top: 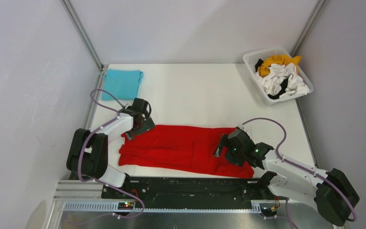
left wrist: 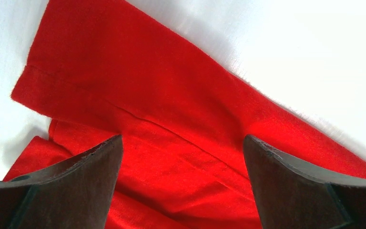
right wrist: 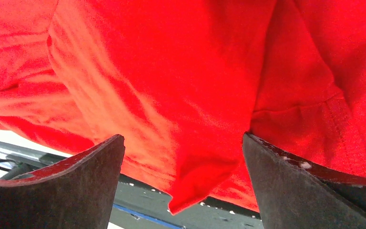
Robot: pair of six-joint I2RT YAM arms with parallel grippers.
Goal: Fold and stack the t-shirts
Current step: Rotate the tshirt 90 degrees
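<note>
A large red t-shirt (top: 183,149) lies folded into a long band across the near part of the white table (top: 200,95). My left gripper (top: 134,131) is open over its far left corner; in the left wrist view the red cloth (left wrist: 171,119) fills the space between the spread fingers (left wrist: 76,181). My right gripper (top: 223,151) is open over the shirt's right part; the right wrist view shows red cloth (right wrist: 171,71) with a corner hanging over the table's near edge. A folded turquoise t-shirt (top: 121,83) lies at the far left. Orange-yellow (top: 276,61), white (top: 283,78) and black shirts fill the basket.
A white lattice basket (top: 252,58) stands at the far right corner. Grey walls and metal posts enclose the table. A black mounting rail (top: 186,188) runs along the near edge between the arm bases.
</note>
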